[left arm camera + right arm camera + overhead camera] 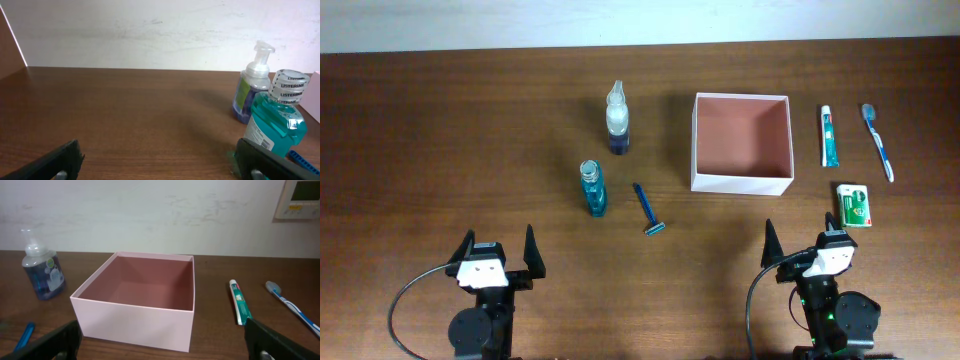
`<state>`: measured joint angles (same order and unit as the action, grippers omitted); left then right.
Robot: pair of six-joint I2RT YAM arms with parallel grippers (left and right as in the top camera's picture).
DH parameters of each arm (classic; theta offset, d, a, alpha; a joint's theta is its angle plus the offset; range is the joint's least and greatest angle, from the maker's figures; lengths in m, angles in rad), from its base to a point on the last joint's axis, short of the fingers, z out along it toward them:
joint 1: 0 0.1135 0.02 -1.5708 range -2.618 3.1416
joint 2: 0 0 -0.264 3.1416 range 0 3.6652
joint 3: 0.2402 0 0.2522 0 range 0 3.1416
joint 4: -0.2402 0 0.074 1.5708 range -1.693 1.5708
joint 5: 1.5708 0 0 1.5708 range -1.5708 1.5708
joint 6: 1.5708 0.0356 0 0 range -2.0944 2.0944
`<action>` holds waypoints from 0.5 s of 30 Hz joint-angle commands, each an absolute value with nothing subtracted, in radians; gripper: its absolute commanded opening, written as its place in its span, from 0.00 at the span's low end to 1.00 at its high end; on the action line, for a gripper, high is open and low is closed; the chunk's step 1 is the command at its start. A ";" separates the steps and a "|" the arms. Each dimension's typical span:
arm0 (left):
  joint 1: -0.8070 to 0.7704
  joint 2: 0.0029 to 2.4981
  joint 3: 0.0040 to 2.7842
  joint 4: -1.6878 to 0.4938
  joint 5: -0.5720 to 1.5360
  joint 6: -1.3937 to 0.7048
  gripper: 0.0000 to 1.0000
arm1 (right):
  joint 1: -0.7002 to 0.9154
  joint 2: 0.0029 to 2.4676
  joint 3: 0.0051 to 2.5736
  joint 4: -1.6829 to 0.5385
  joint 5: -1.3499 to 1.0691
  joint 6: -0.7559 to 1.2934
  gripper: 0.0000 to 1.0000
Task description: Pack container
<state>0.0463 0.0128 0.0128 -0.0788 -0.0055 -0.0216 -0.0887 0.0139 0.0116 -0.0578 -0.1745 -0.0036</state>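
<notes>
The container (741, 183), a square white-walled box with an empty pink-brown inside, stands right of the table's middle. It also shows in the right wrist view (135, 322), close ahead. My left gripper (500, 255) is open and empty near the front edge, well left of the container. In the left wrist view (160, 165) its fingers frame bare table. My right gripper (807, 248) is open and empty in front of the container, its fingers (162, 347) spread narrower than the front wall.
Left of the container are a foam pump bottle (617, 120), a teal mouthwash bottle (592, 187) and a blue razor (647, 210). Right of it lie a toothpaste tube (829, 136), a toothbrush (878, 141) and a small green packet (856, 204).
</notes>
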 commanded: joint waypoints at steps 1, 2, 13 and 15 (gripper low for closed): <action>0.047 0.005 0.009 -0.083 -0.012 -0.007 0.99 | -0.079 0.004 0.006 -0.064 -0.162 -0.003 0.99; 0.047 0.005 0.009 -0.083 -0.012 -0.007 0.99 | -0.079 0.004 0.006 -0.064 -0.162 -0.003 0.99; 0.047 0.005 0.009 -0.083 -0.012 -0.007 0.99 | -0.079 0.004 0.006 -0.064 -0.162 -0.003 0.98; 0.047 0.005 0.009 -0.083 -0.012 -0.006 0.99 | -0.079 0.004 0.006 -0.064 -0.162 -0.003 0.99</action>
